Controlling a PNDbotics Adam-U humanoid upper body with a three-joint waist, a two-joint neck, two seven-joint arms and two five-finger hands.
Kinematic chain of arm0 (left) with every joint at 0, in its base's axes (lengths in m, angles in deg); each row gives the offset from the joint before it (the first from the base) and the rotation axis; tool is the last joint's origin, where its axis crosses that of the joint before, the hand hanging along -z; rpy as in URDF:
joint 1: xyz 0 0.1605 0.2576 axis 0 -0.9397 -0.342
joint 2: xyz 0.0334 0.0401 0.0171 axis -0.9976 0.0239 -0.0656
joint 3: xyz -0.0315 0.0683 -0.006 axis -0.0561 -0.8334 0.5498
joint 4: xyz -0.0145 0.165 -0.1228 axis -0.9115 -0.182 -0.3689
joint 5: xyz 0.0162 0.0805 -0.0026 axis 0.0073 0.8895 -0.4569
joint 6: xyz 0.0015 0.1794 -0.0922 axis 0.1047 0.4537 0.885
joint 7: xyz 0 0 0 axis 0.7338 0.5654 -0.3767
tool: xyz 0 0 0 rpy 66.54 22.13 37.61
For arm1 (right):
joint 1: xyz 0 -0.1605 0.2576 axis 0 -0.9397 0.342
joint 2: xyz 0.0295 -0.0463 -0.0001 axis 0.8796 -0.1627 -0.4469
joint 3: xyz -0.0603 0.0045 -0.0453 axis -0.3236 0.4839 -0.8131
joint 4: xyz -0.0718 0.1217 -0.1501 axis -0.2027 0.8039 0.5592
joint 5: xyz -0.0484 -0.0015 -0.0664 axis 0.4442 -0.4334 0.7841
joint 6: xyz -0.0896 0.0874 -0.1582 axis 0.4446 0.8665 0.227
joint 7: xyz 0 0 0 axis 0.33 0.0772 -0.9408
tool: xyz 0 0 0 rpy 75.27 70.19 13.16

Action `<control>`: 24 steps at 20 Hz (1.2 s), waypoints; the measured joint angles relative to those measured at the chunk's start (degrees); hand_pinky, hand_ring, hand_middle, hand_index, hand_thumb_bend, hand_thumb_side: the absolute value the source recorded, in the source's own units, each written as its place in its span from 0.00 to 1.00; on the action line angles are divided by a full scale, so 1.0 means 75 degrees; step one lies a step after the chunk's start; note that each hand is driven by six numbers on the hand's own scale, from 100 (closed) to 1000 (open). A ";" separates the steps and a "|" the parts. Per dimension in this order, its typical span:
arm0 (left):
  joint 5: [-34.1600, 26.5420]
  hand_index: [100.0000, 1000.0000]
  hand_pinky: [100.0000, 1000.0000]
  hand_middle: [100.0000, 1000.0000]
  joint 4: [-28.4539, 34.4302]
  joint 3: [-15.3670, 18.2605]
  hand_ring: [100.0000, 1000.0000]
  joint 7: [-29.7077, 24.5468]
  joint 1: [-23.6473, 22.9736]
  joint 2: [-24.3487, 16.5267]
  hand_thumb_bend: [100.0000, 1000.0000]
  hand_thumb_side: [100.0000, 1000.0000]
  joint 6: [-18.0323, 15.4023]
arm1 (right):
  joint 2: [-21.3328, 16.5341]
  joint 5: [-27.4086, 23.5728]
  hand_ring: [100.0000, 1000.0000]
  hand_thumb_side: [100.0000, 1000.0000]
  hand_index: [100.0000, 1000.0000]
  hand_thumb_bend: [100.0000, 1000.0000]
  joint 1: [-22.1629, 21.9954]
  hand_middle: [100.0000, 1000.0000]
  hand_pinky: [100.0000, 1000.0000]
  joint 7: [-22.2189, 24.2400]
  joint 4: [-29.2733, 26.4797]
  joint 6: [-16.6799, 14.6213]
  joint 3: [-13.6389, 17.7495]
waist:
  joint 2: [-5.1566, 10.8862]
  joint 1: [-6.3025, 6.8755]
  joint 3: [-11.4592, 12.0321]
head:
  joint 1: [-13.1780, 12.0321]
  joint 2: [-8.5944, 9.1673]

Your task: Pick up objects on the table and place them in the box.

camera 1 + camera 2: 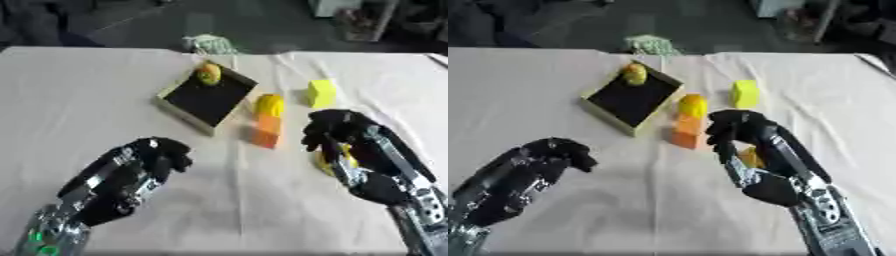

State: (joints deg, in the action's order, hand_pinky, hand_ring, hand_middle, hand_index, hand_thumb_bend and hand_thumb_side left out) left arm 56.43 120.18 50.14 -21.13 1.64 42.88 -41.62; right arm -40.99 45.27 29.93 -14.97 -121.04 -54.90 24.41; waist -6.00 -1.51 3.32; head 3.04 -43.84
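Observation:
A shallow box (188, 111) with a black inside lies askew at the table's middle back. A small yellow and green object (208, 74) rests in its far corner. Right of the box lie a rounded yellow piece (269, 105), an orange block (266, 133) touching it, and a yellow-green cube (321, 93). My right hand (348, 131) hovers well above the table at the right, fingers curled over a yellow object (751, 157) that is mostly hidden beneath it. My left hand (149, 161) is at the lower left, fingers curled and holding nothing.
A white cloth covers the table. A pale green and white bundle (210, 44) sits at the far edge behind the box. Dark floor and clutter lie beyond the table.

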 measured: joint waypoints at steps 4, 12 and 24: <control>-0.0013 0.76 0.72 0.58 0.0000 0.0000 0.71 -0.0001 0.0003 0.0000 0.00 0.58 -0.0001 | 0.0000 0.0008 0.57 0.37 0.78 0.00 0.0000 0.59 0.49 -0.0002 0.0000 0.0002 0.0000 | 0.0000 0.0000 0.0001 | -0.0002 0.0000; -0.0022 0.76 0.72 0.58 0.0000 0.0000 0.71 0.0000 0.0005 0.0000 0.00 0.58 -0.0001 | 0.0000 0.0121 0.57 0.36 0.79 0.00 0.0000 0.59 0.49 -0.0017 0.0000 0.0019 0.0006 | -0.0005 -0.0001 0.0015 | -0.0015 0.0000; -0.0018 0.76 0.72 0.58 0.0000 0.0000 0.72 -0.0014 -0.0003 -0.0037 0.00 0.59 0.0030 | -0.1336 0.0817 0.64 0.18 0.85 0.00 0.0051 0.66 0.54 -0.0201 -0.0001 -0.0161 0.0195 | 0.0020 -0.0194 0.0197 | 0.0010 0.0000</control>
State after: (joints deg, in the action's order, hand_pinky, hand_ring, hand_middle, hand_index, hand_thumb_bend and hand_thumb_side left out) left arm 56.29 120.18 50.14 -21.23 1.61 42.60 -41.40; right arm -51.01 51.40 30.32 -16.48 -121.05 -56.11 25.88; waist -5.85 -2.96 4.79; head 3.11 -43.84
